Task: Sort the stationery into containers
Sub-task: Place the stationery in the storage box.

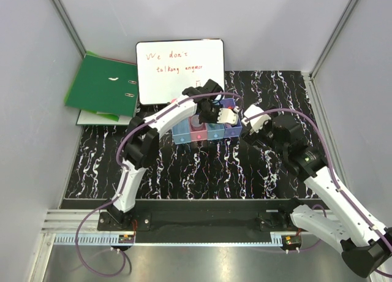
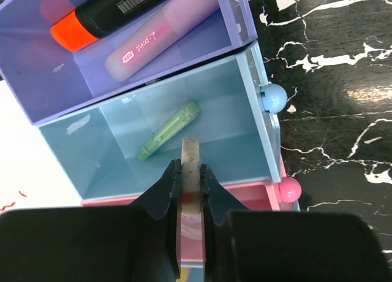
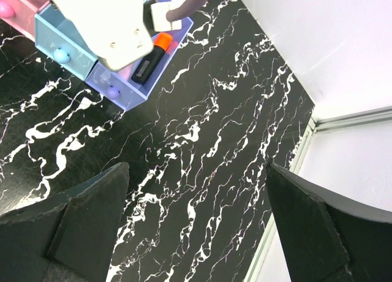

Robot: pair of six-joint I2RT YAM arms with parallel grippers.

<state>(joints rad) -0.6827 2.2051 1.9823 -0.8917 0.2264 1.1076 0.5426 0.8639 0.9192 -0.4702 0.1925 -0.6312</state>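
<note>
On the black marbled table [image 1: 202,171], the right pincer [image 3: 196,171] hangs released. Its fingers are spread wide above bare tabletop, just right of a row of four joined bins [image 1: 181,136].

The left arm reaches out over that row. The left pincer [image 2: 190,185] is clenched on a pale bar [image 2: 190,162], and the bar's free end pokes out past the fingertips. The bar is over the blue bin [image 2: 252,110] that stands second from the right. It is close to the wall that bin shares with the pink bin [image 2: 245,193]. Whether the bar touches either bin cannot be told.

A green stick [image 2: 168,130] lies slanted on the blue bin's floor, beyond the bar's tip. In the purple bin [image 2: 239,18] at the right end of the row, a black marker [image 2: 110,9] with an orange end lies beside a pink highlighter [image 2: 162,40]. The fronts of the blue and pink bins carry small round knobs.

Behind the bins stands a whiteboard [image 1: 179,70] with red writing. To its left, at the far corner, lies a green binder [image 1: 101,86].
</note>
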